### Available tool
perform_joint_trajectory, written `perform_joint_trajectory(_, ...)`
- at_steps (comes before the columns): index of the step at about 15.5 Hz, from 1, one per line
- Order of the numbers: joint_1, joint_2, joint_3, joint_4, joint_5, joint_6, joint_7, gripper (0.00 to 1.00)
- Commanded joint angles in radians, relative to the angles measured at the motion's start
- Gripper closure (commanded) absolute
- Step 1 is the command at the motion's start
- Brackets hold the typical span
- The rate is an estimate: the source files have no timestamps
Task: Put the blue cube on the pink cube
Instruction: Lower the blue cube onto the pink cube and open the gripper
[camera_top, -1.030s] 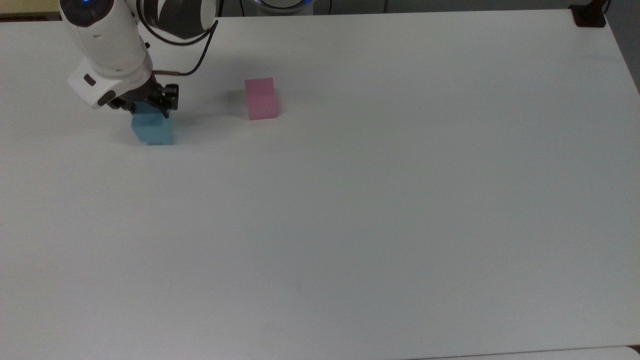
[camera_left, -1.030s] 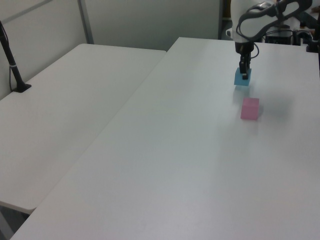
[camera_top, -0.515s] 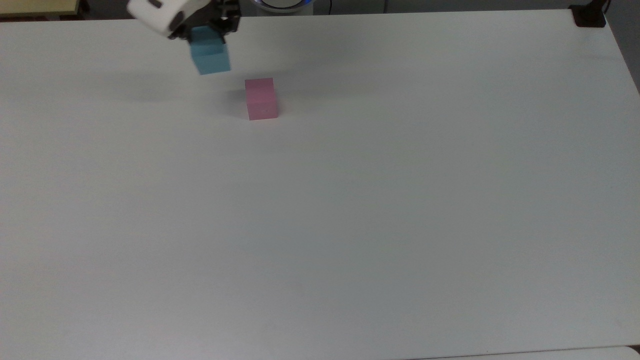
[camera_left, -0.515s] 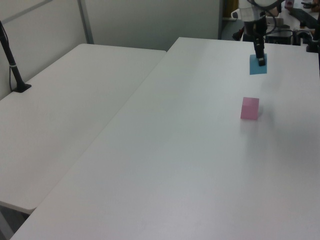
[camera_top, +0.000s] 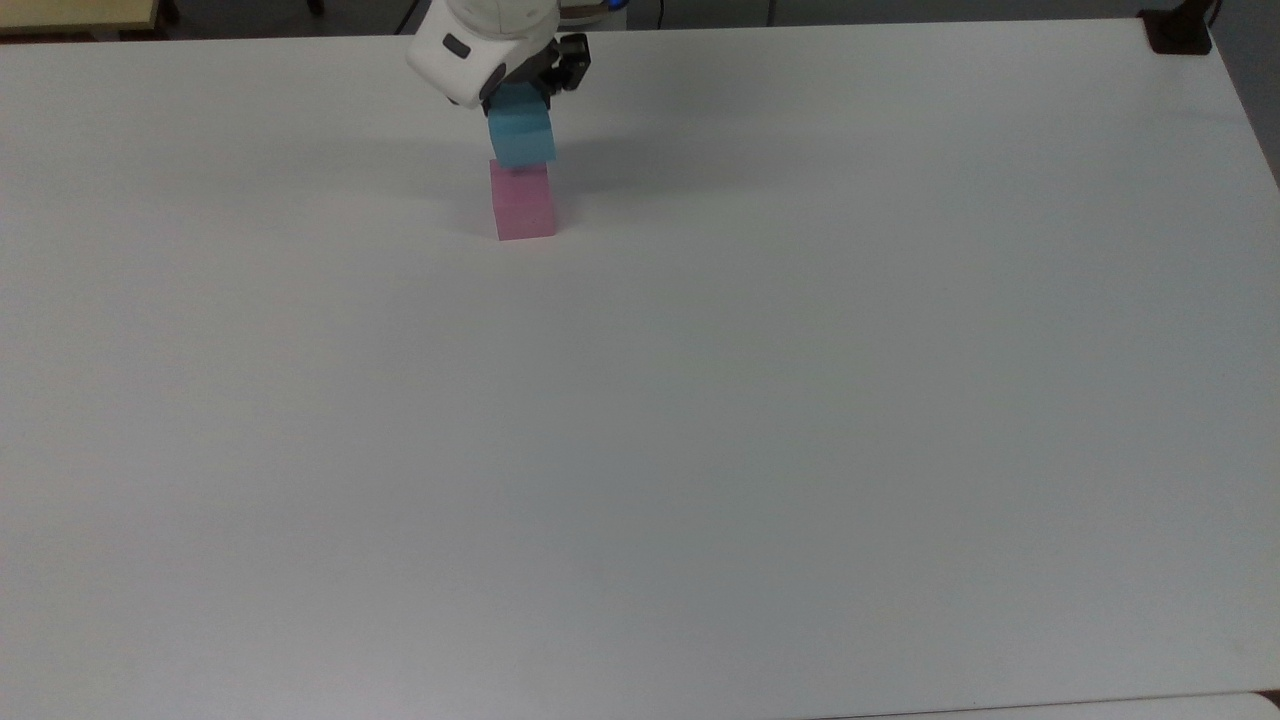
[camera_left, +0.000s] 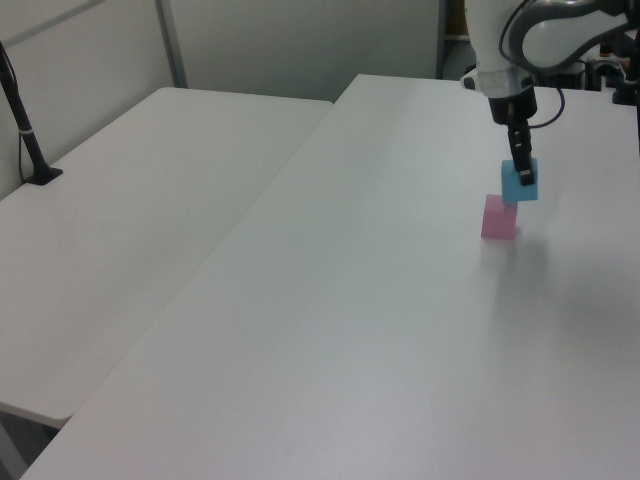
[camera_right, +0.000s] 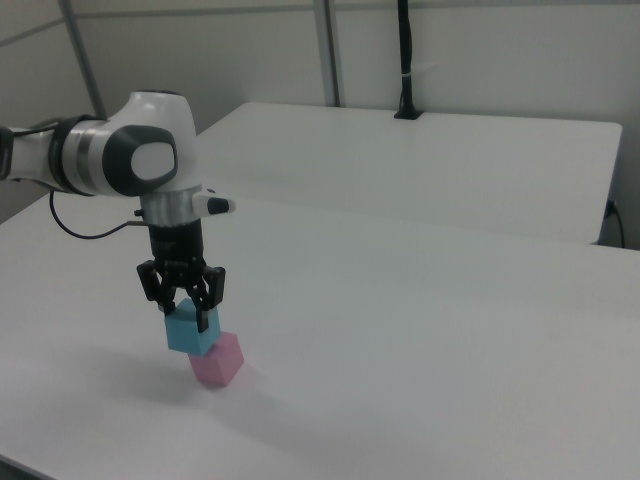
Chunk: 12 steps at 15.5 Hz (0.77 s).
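The white table (camera_top: 760, 420) carries the pink cube (camera_top: 523, 205), which sits near the table's far edge toward the top view's left corner. Above it the arm holds its gripper (camera_top: 522, 95) clamped on the blue cube (camera_top: 521, 138), fingers closed against the cube's sides. The blue cube hangs just over the pink one, seemingly a little off-centre in the right view. Pickup and carry look done; alignment, lowering and release remain.
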Motion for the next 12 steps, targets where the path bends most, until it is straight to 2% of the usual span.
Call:
perform_joint_trajectory(1, 0.011, -0.003, -0.007, -0.036, 0.014, 0.108, 0.062, 0.49)
perform_joint_trajectory(6, 0.011, 0.023, -0.007, -0.035, 0.012, 0.144, 0.064, 0.49)
perform_joint_trajectory(8, 0.011, 0.032, -0.007, -0.035, 0.003, 0.141, 0.064, 0.46)
perform_joint_trajectory(9, 0.011, 0.034, -0.007, -0.033, 0.002, 0.141, 0.064, 0.37)
perform_joint_trajectory(11, 0.007, 0.034, -0.007, -0.032, 0.000, 0.136, 0.062, 0.09)
perform_joint_trajectory(12, 0.004, 0.032, -0.007, -0.030, 0.000, 0.132, 0.062, 0.00)
